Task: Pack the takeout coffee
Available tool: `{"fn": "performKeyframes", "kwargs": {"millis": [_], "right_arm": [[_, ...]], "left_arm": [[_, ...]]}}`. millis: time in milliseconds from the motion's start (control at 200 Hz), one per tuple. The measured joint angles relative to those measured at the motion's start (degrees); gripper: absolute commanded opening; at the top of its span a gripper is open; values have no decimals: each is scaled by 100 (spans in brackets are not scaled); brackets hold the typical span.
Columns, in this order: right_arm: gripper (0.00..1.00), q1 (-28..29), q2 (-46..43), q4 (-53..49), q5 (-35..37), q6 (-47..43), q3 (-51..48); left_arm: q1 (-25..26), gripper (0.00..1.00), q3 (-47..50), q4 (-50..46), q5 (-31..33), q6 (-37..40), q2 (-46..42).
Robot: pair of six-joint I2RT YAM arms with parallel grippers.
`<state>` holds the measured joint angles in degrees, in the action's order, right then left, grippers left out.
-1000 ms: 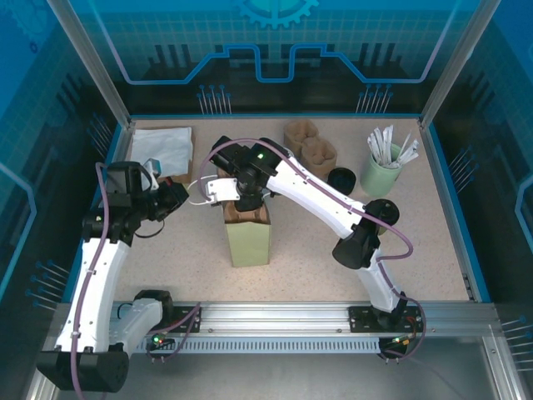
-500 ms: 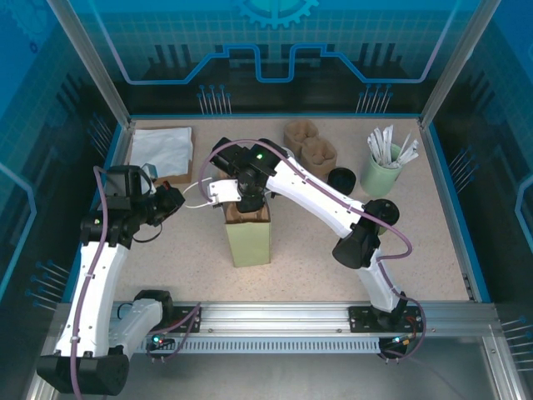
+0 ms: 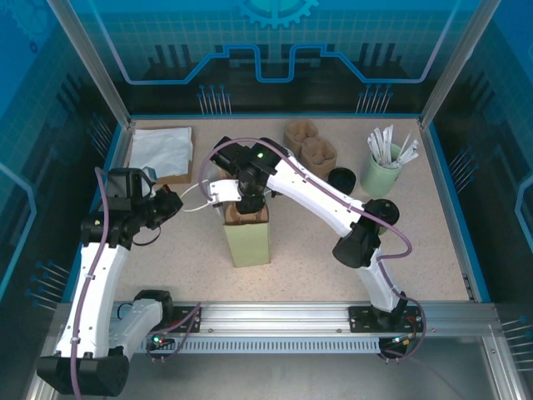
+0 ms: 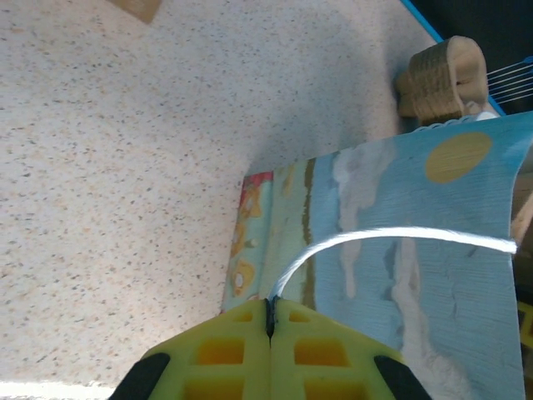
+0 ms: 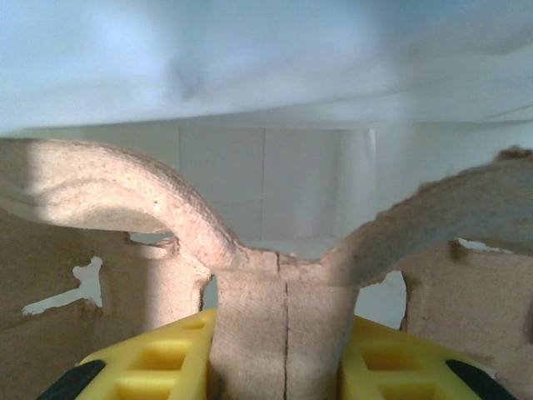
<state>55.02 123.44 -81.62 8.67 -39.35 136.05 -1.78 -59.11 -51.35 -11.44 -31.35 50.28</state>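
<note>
Left gripper (image 4: 269, 312) is pinched shut on the white string handle (image 4: 375, 237) of an upright green paper bag (image 3: 248, 239) at mid-table. At the bag's open mouth, the right gripper (image 5: 286, 337) clamps the middle rib of a cardboard cup carrier (image 5: 125, 200). The takeout coffee (image 3: 341, 177) stands to the right on the speckled table (image 3: 433, 250), just beside a pale green cup of white sticks (image 3: 383, 171).

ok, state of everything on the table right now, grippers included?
left gripper: shut on bag handle.
right gripper: shut on cup carrier, by its centre rib.
paper bag: upright, top open.
bag handle: drawn out sideways from the bag.
cup carrier: sitting in the bag's open top.
stick cup: upright, white sticks in it.
spare carriers: lying at the back, untouched.
flat white bag: lying flat, far left corner.
</note>
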Motion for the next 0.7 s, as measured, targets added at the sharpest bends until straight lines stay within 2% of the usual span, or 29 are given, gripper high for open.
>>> {"fn": "performKeyframes", "kwargs": {"millis": [200,470,700], "right_arm": [[31,-98,0,-24,-50,-2,-144],[31,-101,140,-306,-125,17,-214],[31,-98,291,-389,-179,20,-214]], "left_arm": [[0,1,-63,-105,177,48,0],[0,3,-63,229,-385,96,0],[-11,3,-42,278,-490,136,-4]]}}
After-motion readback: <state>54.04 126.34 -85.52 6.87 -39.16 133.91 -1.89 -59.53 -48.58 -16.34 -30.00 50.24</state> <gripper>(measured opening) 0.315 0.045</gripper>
